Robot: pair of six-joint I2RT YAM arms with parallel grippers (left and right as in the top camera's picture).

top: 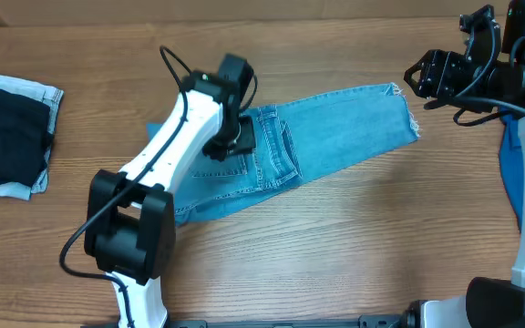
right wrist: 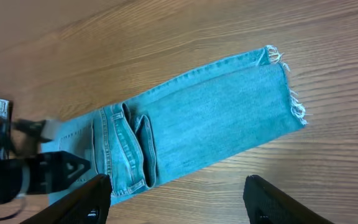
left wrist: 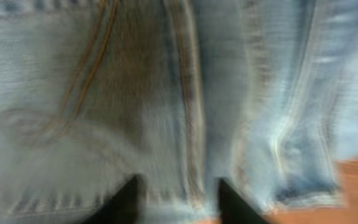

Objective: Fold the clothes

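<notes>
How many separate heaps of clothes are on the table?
3: light-blue jeans centre, a navy-on-pale stack far left, bright blue denim far right, partly hidden. Others may be out of view.

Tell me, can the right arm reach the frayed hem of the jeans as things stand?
Probably yes. The right end effector hangs open near the frayed hem, with only table between them; the left arm is busy at the waist end.
</notes>
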